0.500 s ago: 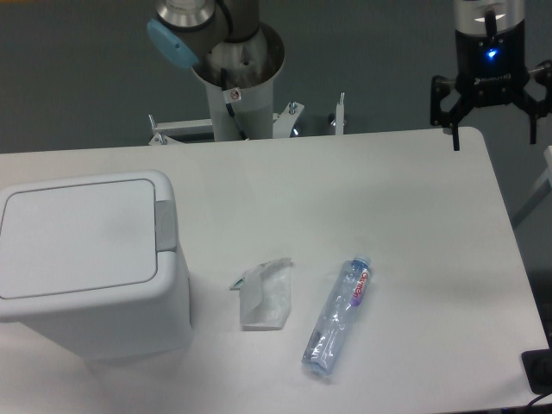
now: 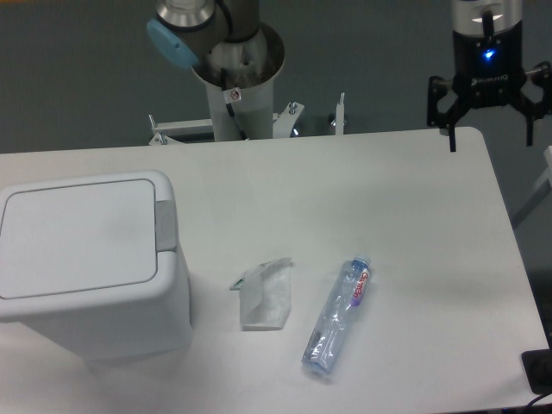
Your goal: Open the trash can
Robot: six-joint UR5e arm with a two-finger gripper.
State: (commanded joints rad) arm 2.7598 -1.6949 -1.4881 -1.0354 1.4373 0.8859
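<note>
- Trash can point(image 2: 86, 259): a large white plastic bin with rounded corners, standing upright at the left end of the table, close to the near edge.
- Lid point(image 2: 79, 237): flat and white, lying closed and flush on top of the bin.
- Push-button strip point(image 2: 165, 226): a narrow grey strip along the right edge of the lid, on the side that faces the middle of the table.
- Gripper point(image 2: 490, 138): a black two-finger claw with a blue light glowing on its body, hanging above the far right corner of the table; its fingers are spread wide apart and grasp nothing, and it is well apart from the bin.
- Arm base point(image 2: 235, 73): a grey column with a light blue cap, mounted behind the far edge of the table, towards the left of centre.
- Metal brackets point(image 2: 289, 121): small silver fittings just beside the foot of the column, along the far table edge.
- Table point(image 2: 345, 190): a white top with rounded corners, carrying the bin and two loose items.
- Plastic wrapper point(image 2: 265, 295): a crumpled clear and white piece lying flat near the middle of the table, to the right of the bin and apart from it.
- Water bottle point(image 2: 337, 315): a clear plastic bottle with a red and white label, lying on its side just right of the wrapper, cap end pointing towards the far edge, not touching the wrapper.
</note>
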